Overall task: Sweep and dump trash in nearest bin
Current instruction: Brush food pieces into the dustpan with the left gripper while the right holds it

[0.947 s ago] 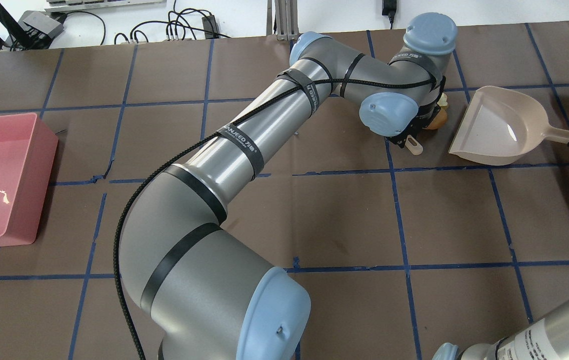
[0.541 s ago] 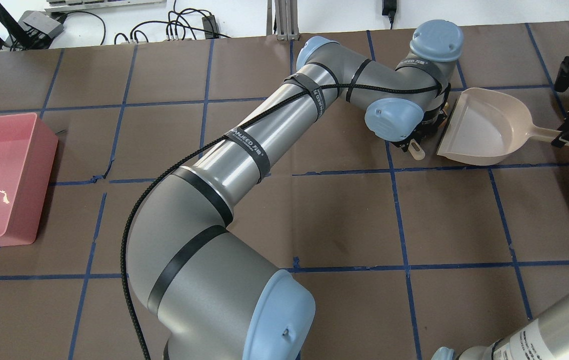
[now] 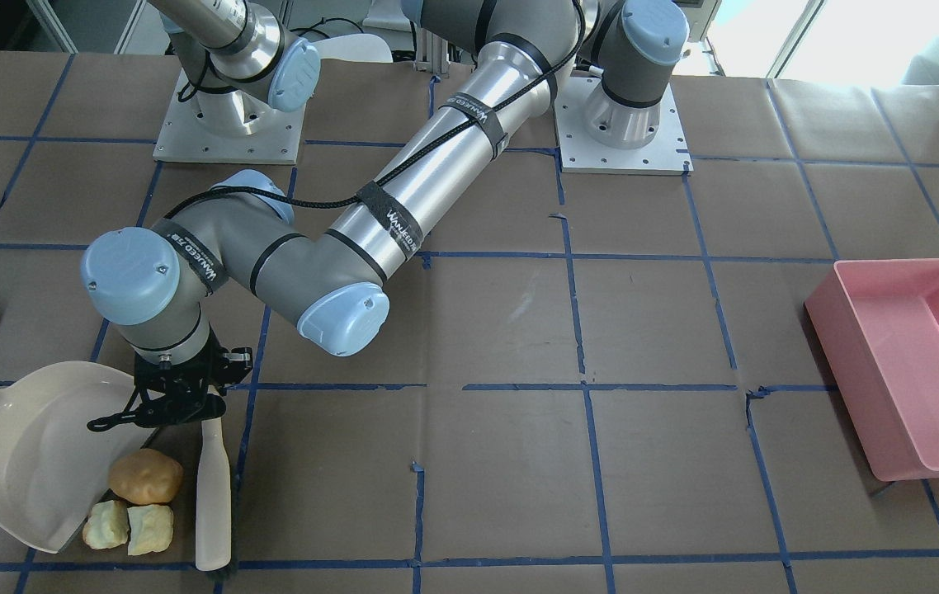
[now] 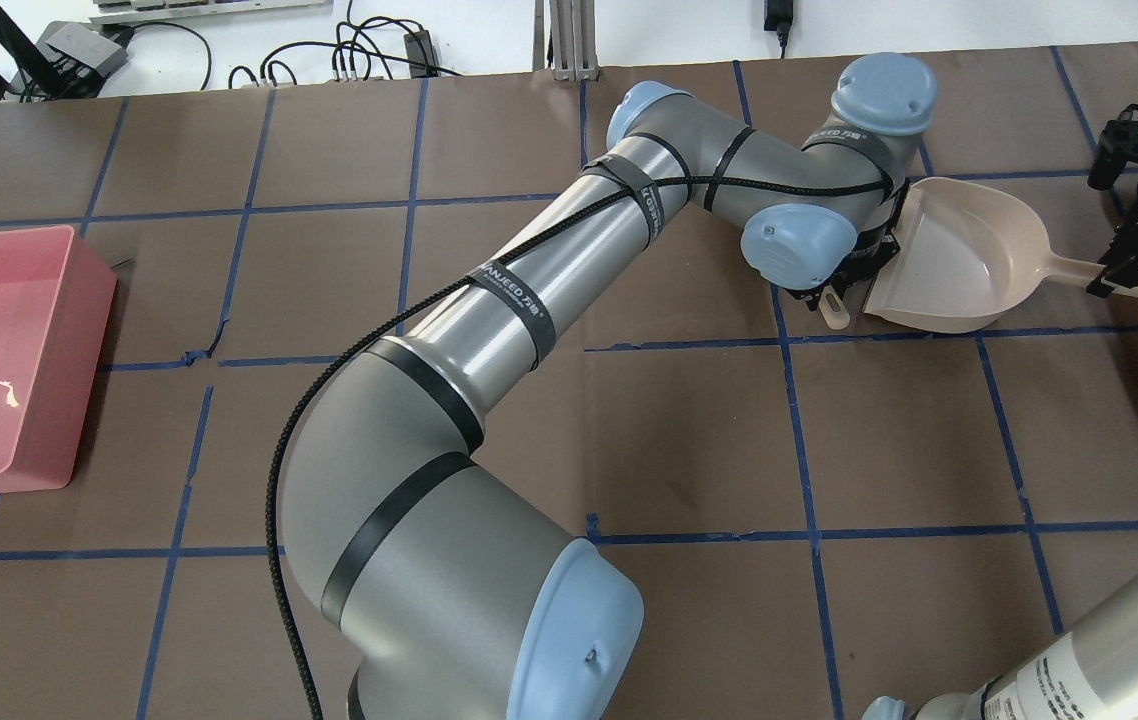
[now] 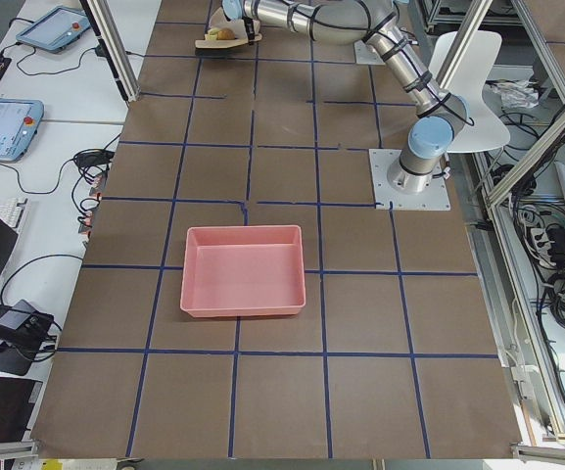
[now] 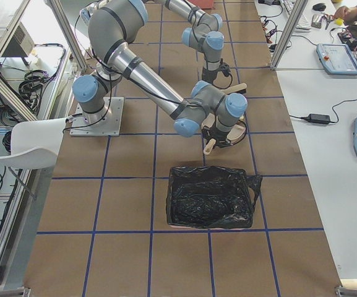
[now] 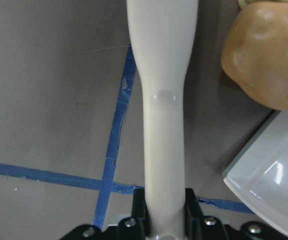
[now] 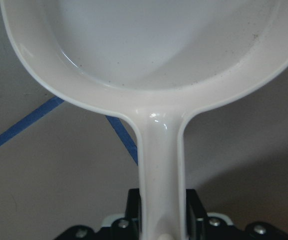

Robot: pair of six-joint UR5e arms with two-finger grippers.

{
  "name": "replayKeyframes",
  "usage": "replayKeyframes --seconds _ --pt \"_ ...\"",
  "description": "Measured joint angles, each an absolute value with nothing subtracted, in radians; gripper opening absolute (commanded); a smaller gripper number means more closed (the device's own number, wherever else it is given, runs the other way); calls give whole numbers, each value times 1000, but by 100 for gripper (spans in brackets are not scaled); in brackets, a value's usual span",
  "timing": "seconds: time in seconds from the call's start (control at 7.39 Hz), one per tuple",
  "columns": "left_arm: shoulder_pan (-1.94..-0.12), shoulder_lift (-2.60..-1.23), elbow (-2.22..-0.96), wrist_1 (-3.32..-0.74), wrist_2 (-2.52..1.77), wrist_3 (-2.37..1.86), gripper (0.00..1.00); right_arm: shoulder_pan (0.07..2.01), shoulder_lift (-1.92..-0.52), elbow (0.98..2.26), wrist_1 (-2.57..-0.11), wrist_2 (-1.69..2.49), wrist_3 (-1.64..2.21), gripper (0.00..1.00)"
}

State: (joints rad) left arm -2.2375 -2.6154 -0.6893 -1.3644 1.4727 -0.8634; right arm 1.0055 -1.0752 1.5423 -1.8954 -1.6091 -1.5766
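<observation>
The trash is a tan-brown lump (image 3: 146,476) and two pale yellow-green chunks (image 3: 106,524) (image 3: 149,529). It lies on the table between the lip of the cream dustpan (image 3: 20,462) and the cream brush (image 3: 214,495). My left gripper (image 3: 197,408) is shut on the brush handle (image 7: 163,125), with the lump (image 7: 266,55) just to one side. My right gripper (image 4: 1129,275) is shut on the dustpan's handle (image 8: 161,165). In the overhead view my left wrist hides the trash, and the dustpan (image 4: 964,255) reaches under it.
A pink bin (image 4: 29,300) stands far off at the table's left end; it also shows in the front-facing view (image 3: 849,363). A bin lined with a black bag (image 6: 210,198) stands near the dustpan. My left arm (image 4: 529,290) stretches across the table's middle.
The dustpan has slid left toward the trash, with my right gripper following into view. My left arm has shifted right with the brush, and its wrist now covers the trash in the overhead view.
</observation>
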Motion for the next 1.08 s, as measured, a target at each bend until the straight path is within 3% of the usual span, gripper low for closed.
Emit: replayKeyframes --seconds 0.41,1.08 --pt "-2246 -2645 -619 -1413 1484 -770 0 1014 -1074 1542 -1898 -1611 -1575 17" --pt "-2275 -2665 -611 -1476 1567 -430 1 1015 -1074 1542 -1904 -1615 -1575 17"
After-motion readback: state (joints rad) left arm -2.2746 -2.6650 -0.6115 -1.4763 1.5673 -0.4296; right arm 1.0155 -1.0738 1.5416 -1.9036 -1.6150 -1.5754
